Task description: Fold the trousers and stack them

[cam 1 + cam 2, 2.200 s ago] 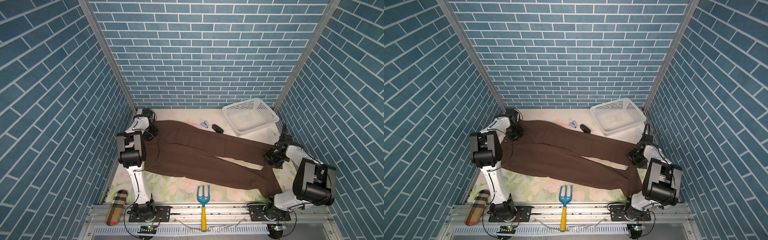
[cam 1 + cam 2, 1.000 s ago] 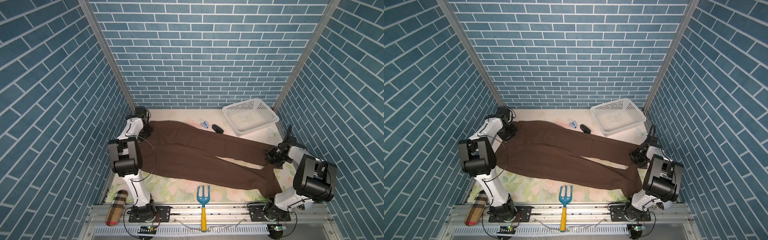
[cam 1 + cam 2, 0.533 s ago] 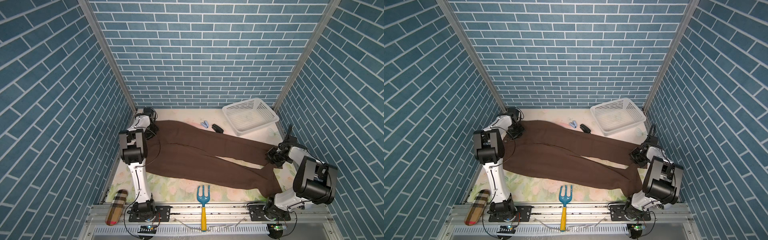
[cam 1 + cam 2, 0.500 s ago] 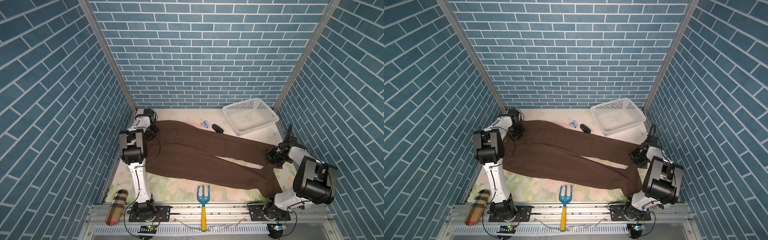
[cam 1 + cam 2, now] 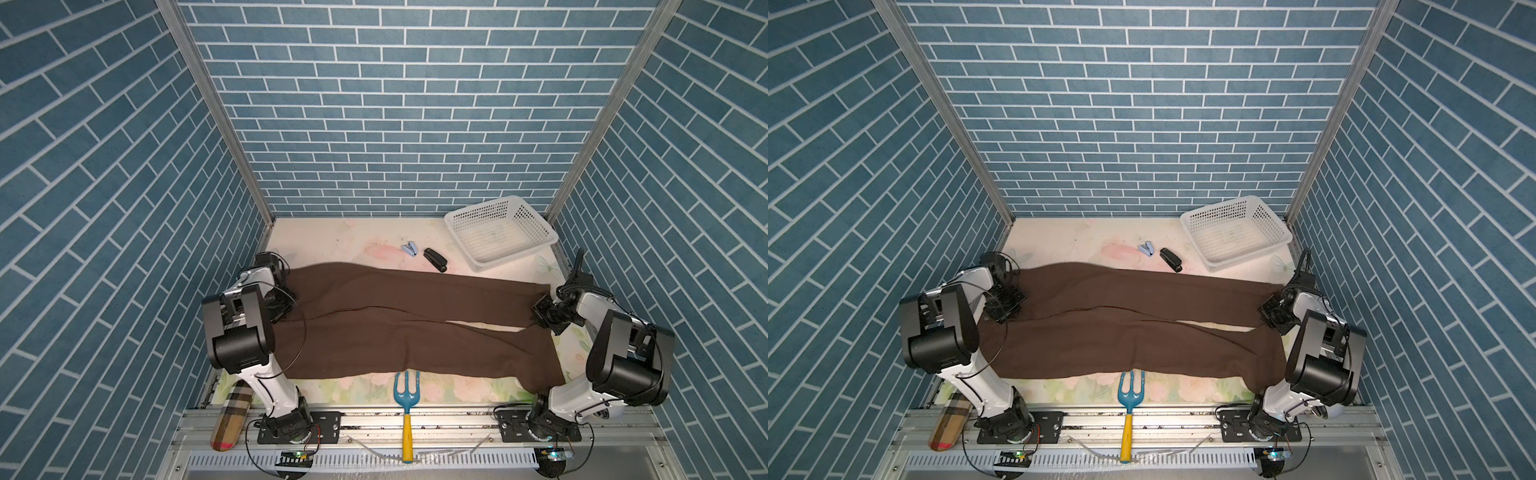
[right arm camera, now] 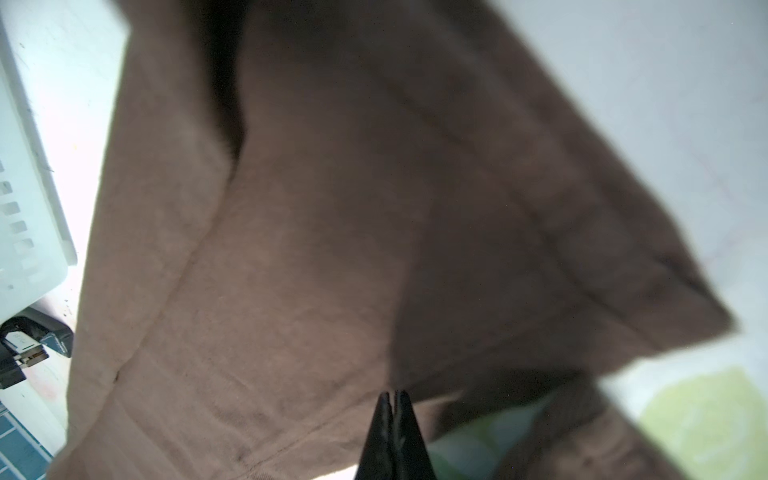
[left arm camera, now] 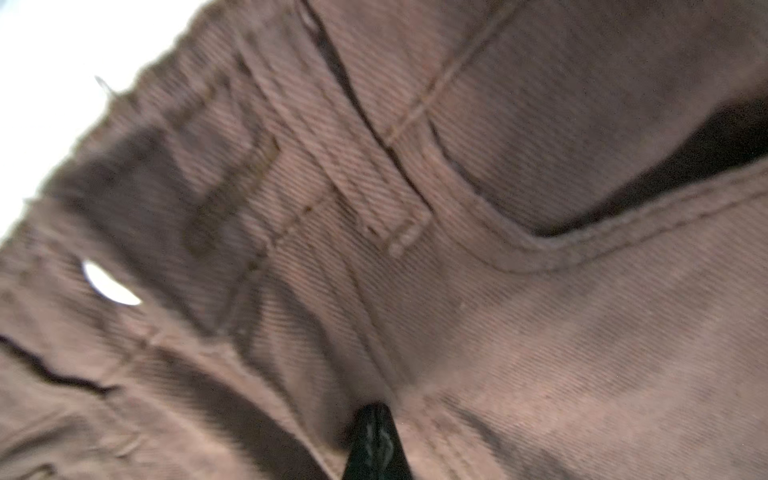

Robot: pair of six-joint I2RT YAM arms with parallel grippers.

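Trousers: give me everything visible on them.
The trousers are dark brown twill with a belt-looped waistband and a gaping pocket. They lie unfolded on the floral mat, waist left, legs splayed rightward. The left gripper is shut on the waistband, the right gripper on the far leg's hem. Tines of the blue fork meet the near edge.

The trousers [image 7: 457, 291] are blurred in both wrist views; the right fingers [image 6: 380, 440] run off the picture's edge

The trousers [image 5: 374, 332] were matt brown cloth, with fine twill ribs in the left wrist view [image 7: 519, 332]. Beyond the trousers, the basket [image 5: 517, 255] was white perforated plastic. Nearer than the trousers, the fork [image 5: 406, 400] had a smooth teal plastic head and the rail [image 5: 449, 417] was bare metal.
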